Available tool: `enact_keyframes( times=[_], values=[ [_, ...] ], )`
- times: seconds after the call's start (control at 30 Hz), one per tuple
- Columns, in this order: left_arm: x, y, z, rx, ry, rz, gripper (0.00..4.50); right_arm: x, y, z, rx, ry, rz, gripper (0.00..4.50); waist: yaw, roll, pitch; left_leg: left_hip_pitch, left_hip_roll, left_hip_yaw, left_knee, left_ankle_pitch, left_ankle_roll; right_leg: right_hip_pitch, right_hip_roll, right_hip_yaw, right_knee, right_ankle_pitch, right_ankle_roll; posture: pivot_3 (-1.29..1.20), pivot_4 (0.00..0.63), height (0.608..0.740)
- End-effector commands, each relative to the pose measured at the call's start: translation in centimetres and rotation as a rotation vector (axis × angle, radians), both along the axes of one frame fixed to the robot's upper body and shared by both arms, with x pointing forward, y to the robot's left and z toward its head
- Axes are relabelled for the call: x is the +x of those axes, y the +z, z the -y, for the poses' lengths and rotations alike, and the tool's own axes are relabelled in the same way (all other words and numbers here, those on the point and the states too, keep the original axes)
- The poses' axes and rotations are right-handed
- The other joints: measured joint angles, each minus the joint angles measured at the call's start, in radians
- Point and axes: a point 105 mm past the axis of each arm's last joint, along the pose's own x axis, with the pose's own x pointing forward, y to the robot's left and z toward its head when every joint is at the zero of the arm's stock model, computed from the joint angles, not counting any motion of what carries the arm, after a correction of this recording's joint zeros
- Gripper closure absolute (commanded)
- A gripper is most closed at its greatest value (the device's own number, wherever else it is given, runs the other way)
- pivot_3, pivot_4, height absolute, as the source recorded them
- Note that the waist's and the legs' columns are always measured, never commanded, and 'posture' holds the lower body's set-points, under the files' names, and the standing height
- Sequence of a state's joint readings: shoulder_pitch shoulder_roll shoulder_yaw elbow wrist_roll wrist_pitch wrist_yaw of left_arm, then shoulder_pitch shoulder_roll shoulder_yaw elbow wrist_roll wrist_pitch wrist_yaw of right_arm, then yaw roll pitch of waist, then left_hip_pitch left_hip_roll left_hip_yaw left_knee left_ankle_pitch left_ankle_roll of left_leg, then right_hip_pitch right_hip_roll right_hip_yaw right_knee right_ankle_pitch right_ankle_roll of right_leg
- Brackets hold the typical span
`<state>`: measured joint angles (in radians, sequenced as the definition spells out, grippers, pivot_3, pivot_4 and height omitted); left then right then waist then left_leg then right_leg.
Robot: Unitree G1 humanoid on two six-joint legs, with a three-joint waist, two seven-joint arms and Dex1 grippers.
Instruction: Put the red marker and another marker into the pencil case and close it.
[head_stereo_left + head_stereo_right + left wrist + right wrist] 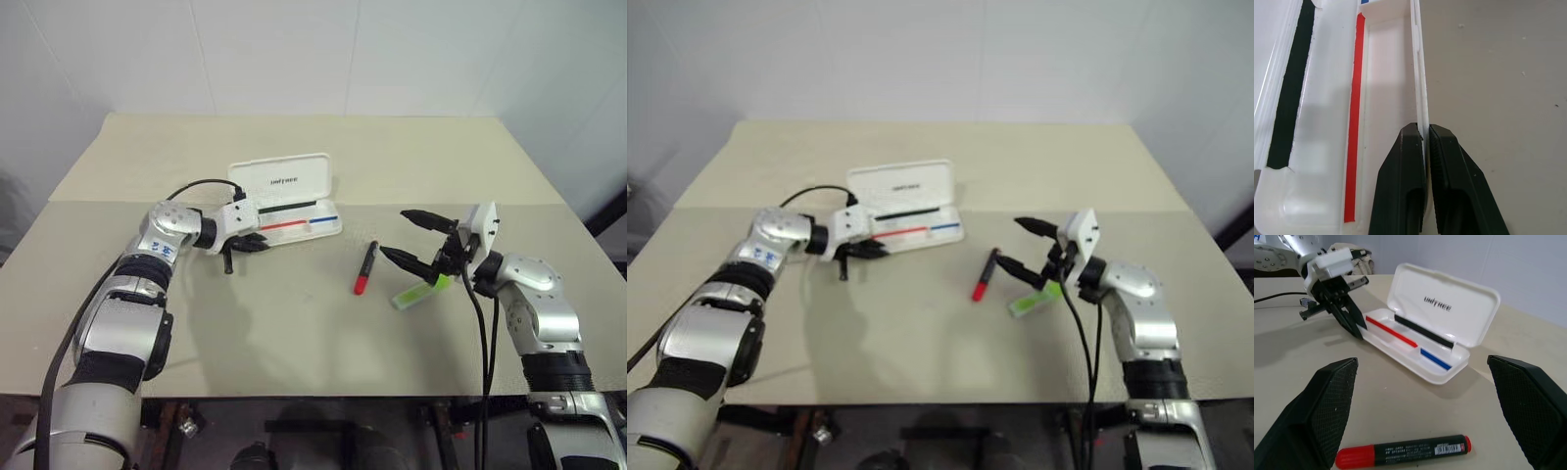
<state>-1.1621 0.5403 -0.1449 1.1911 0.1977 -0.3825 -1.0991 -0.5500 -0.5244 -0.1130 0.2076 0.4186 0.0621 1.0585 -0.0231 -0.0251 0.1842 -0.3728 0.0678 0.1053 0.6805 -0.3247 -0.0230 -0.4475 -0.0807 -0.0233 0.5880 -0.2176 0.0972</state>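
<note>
The pencil case [294,201] lay open on the beige table [294,333], its lid standing upright behind the tray with the lettering facing forward. A thin red-and-blue line and a black strip ran along the inside of the tray.

The left gripper [1425,134] was pressed together on the front wall of the pencil case at its left end, one finger inside the tray and one outside, pinching the thin white rim between them.

The red marker [364,267] lay flat on the table in front of and to the right of the case, well apart from it, red cap end nearest the robot. The pale-green marker [419,292] lay just to the right of the red marker, not touching it.

The right gripper [411,237] hung above the table near the two markers with its two black fingers [1327,411] spread wide, holding nothing. In the right wrist view the red marker lay between the spread fingers, below them on the table surface.
</note>
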Motion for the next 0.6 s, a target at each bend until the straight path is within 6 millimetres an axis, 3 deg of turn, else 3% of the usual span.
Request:
enact_keyframes(
  times=[0.03,0.33,0.47,0.6],
  values=[
    [-0.8,2.8,0.0,-0.042,-0.075,0.130,4.49,0.0,1.1,0.2,-0.014,0.017,0.050,0.00,-0.001,0.000,0.000,0.000,0.000,0.000,0.000,0.000,0.000,0.000,0.000,0.000,-0.001,0.000,0.000,0.00,0.150,0.740],
    [-6.9,1.9,0.9,-0.072,-0.170,0.111,4.49,-1.3,1.2,1.8,-0.065,0.076,-0.007,0.00,-0.002,0.000,0.000,0.000,0.001,0.003,0.001,-0.001,-0.002,-0.001,0.000,0.001,0.001,-0.001,0.001,0.00,0.150,0.740],
    [-9.9,0.0,1.5,-0.049,-0.163,0.068,4.49,-2.4,1.4,3.0,-0.109,0.089,-0.054,0.00,-0.002,0.000,0.000,0.002,0.001,0.003,0.001,-0.003,0.002,-0.001,0.000,0.002,0.002,-0.001,0.001,0.00,0.150,0.740],
    [-11.4,-1.2,2.3,-0.045,-0.144,0.050,4.49,-2.6,1.5,4.1,-0.138,0.063,-0.064,0.00,-0.002,0.000,0.000,0.003,0.001,0.003,0.001,-0.003,0.002,0.000,0.000,0.003,0.003,-0.001,0.001,0.00,0.150,0.740]
  ],
)
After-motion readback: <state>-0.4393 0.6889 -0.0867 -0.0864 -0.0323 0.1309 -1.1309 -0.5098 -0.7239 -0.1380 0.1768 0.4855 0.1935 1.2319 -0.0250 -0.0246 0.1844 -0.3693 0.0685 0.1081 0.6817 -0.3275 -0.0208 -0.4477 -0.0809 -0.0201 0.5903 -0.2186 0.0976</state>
